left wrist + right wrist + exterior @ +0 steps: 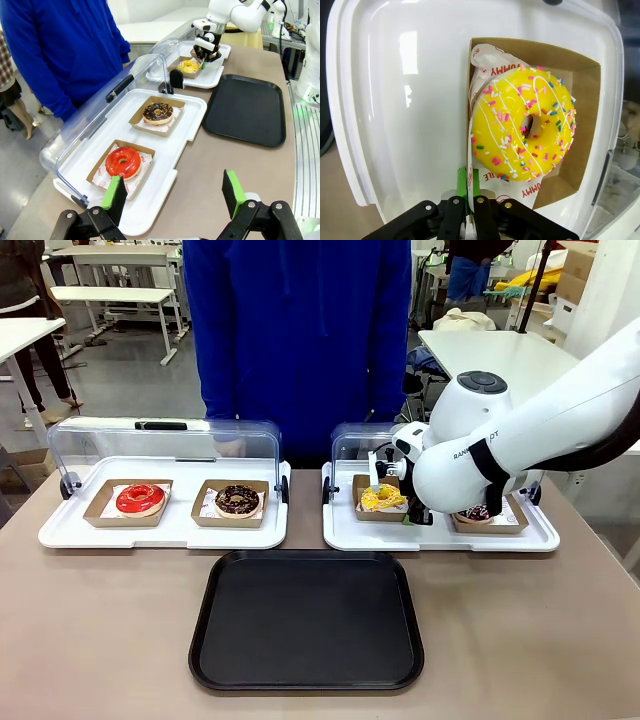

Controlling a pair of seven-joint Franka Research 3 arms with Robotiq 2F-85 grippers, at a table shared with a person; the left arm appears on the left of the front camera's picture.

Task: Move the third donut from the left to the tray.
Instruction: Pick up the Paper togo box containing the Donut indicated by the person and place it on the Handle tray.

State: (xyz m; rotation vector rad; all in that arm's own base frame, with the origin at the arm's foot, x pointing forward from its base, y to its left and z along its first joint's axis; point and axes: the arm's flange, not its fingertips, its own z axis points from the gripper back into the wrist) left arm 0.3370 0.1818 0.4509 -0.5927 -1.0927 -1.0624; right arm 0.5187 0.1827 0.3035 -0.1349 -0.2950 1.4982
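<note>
the right gripper (469, 192) is clamped on the edge of the yellow donut's holder (580, 120); next, lift it to the black tray (306, 620). left gripper (175, 192) gapes, idle.

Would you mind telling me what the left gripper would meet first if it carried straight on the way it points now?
Most likely the white tray holding the red-iced donut, about at its near rim. The left gripper stands open above the table and aims there, though depth is hard to judge.

Yellow-iced sprinkled donut (522, 127) sits in its cardboard holder; black tray (307, 620) lies flat nearby.
</note>
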